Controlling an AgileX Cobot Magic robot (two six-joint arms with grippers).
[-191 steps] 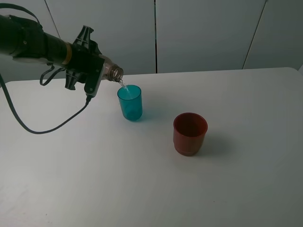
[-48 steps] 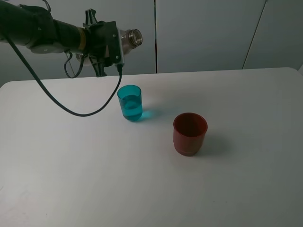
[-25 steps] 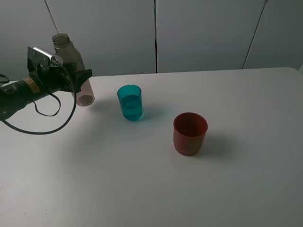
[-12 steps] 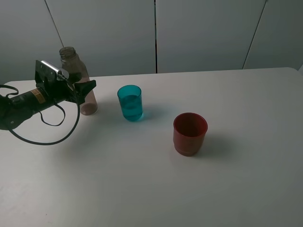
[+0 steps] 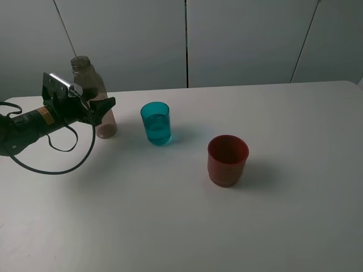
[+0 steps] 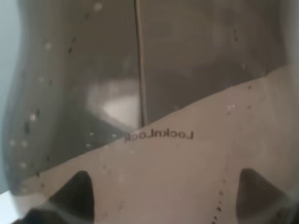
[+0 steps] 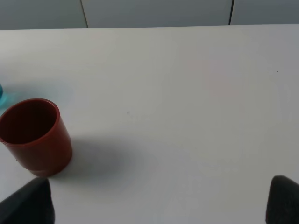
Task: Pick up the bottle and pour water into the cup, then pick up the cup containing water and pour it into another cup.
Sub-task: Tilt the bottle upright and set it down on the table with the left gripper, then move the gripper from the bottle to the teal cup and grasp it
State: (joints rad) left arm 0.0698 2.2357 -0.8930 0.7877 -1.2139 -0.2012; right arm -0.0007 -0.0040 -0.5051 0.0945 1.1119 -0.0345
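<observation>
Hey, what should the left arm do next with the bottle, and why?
Probably open the left gripper wide and back it away from the bottle. The bottle stands upright on the table, jaws flanking it, and the teal cup holds water, so that pour looks done.

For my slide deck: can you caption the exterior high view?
Left jaws around the upright bottle on the table; teal cup holds water, red cup stands nearby.

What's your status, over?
Left claw around upright tall clear brownish plastic bottle, grip unclear. Right claw open, empty. Translucent teal tumbler holds water. Nothing between it and opaque red cup.
</observation>
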